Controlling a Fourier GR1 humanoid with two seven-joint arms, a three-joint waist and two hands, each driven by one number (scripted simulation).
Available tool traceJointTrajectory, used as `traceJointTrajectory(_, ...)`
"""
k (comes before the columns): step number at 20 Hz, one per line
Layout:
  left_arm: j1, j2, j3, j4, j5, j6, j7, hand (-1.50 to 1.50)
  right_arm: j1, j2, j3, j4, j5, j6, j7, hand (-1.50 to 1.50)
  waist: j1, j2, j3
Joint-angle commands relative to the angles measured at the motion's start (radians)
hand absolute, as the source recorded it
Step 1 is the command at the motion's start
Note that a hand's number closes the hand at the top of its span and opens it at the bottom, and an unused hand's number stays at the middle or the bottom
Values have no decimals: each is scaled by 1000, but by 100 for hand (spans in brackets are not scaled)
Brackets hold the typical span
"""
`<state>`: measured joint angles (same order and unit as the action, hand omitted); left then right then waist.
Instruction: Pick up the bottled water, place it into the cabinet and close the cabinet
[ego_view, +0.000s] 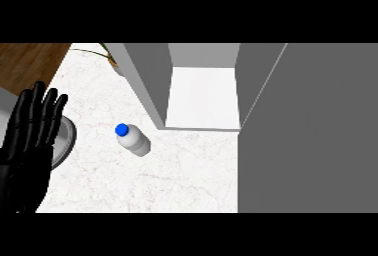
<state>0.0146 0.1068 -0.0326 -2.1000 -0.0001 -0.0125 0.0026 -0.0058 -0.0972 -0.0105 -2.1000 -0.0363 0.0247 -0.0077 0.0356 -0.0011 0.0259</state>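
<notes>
No label or writing can be read on the water bottle (133, 140), which is seen upright on the white marbled desk (184, 175) with its blue cap (122, 130) on. The open cabinet (201, 100) is found at two o'clock from it, close by. The left robot hand (29, 140) is held at nine o'clock, fingers straight and pointing up, gripping nothing.
</notes>
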Motion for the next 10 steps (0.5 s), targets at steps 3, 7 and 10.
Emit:
traceJointTrajectory(3,-26,-34,40,-32,-95,116,70,-150,114,38,78,-51,69,-4,-50,-150,-39,0,-25)
traceJointTrajectory(7,32,-104,-28,-39,-22,297,140,-150,160,-16,141,-127,-37,112,61,-150,-45,-2,-27)
traceJointTrajectory(10,51,-106,-77,-97,-55,355,184,-150,135,14,202,-183,-5,72,149,-150,-34,-1,-26)
